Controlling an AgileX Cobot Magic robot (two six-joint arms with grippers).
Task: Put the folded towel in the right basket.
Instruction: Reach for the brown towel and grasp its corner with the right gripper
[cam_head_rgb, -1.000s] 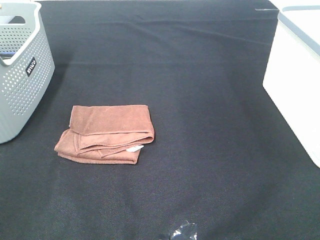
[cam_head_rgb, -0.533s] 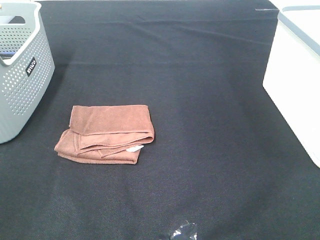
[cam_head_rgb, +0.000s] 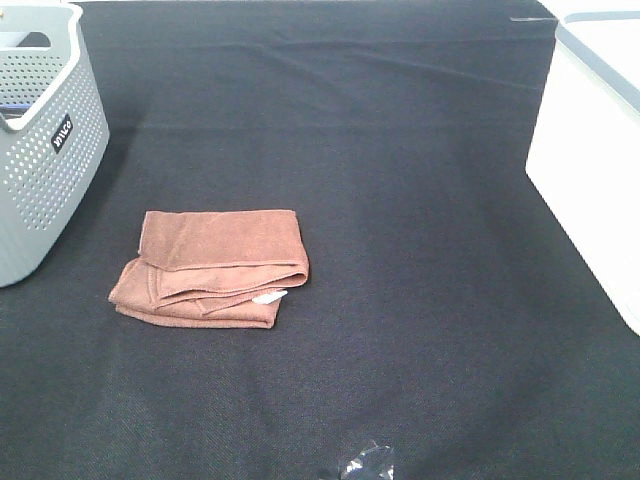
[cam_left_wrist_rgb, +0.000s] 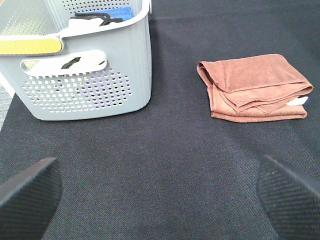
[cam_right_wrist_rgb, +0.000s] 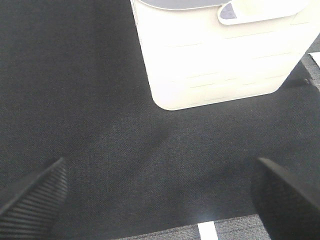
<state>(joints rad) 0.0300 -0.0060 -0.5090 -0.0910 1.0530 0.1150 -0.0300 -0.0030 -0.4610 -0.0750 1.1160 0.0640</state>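
Black cloth covers the table (cam_head_rgb: 400, 150). On it the towel (cam_head_rgb: 212, 265) lies left of the middle, near the grey basket (cam_head_rgb: 40, 170) but not touching it. It is well apart from the white basket (cam_head_rgb: 590, 170) at the right edge, where it belongs.

Folded in several layers, the towel looks soft, light and limp. It should lift without resistance, but a pinch on one loose edge would likely let the folds fall open. A better hold, by this judgement, is across the thick folded side facing the white basket, taking all layers at once and keeping clear of the small white tag (cam_head_rgb: 268, 297).

The left end effector (cam_left_wrist_rgb: 160, 197) is released, fingers spread wide and empty, short of the towel. The right end effector (cam_right_wrist_rgb: 160, 200) is likewise spread and empty, facing the white basket.

Against the frames from a second and half a second ago, the high view shows no change. Towel and both baskets lie where they were, and no arm has come into view.
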